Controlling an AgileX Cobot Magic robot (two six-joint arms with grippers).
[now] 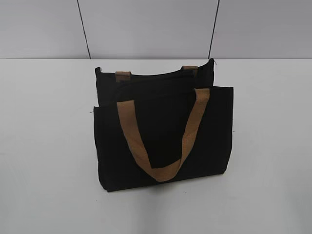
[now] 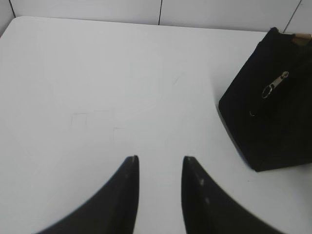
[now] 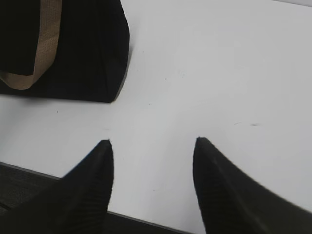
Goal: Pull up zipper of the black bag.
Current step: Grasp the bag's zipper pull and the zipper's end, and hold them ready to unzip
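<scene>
The black bag [image 1: 163,131] stands upright in the middle of the white table, with a tan handle hanging down its front. In the left wrist view the bag's end [image 2: 265,117] shows at the right, with the silver zipper pull [image 2: 274,85] dangling on it. My left gripper [image 2: 160,158] is open and empty, well above bare table, left of the bag. My right gripper [image 3: 153,141] is open and empty near the table's front edge, right of the bag's corner [image 3: 97,53]. Neither gripper shows in the exterior view.
The white table [image 1: 44,146] spreads around the bag on all sides. A grey panelled wall [image 1: 146,24] rises behind it. The table's front edge [image 3: 29,170] shows in the right wrist view.
</scene>
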